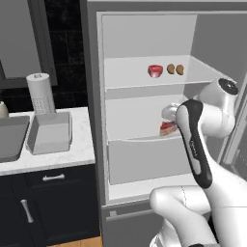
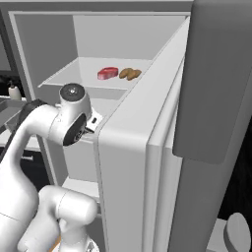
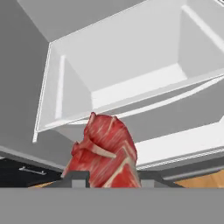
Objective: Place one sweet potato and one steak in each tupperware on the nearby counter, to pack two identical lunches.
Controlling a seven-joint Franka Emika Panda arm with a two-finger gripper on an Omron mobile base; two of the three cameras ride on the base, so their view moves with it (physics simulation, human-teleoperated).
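Gripper (image 3: 107, 178) clamped on marbled red steak (image 3: 105, 151) inside open fridge (image 1: 144, 159).
Upper shelf: second steak (image 1: 155, 71), two brown sweet potatoes (image 1: 175, 69). Grey tupperware (image 1: 49, 133) on veined marble counter (image 1: 72, 157).

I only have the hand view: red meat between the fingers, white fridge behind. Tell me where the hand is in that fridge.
Observer: In the left base view, the gripper holds that steak at the middle shelf, inside the open fridge.
Operator: List what's on the shelf above.
Observer: The upper shelf carries a second steak with two sweet potatoes beside it.
Operator: Give me the drop-off.
Observer: A grey tupperware sits on the counter left of the fridge, next to a paper towel roll.
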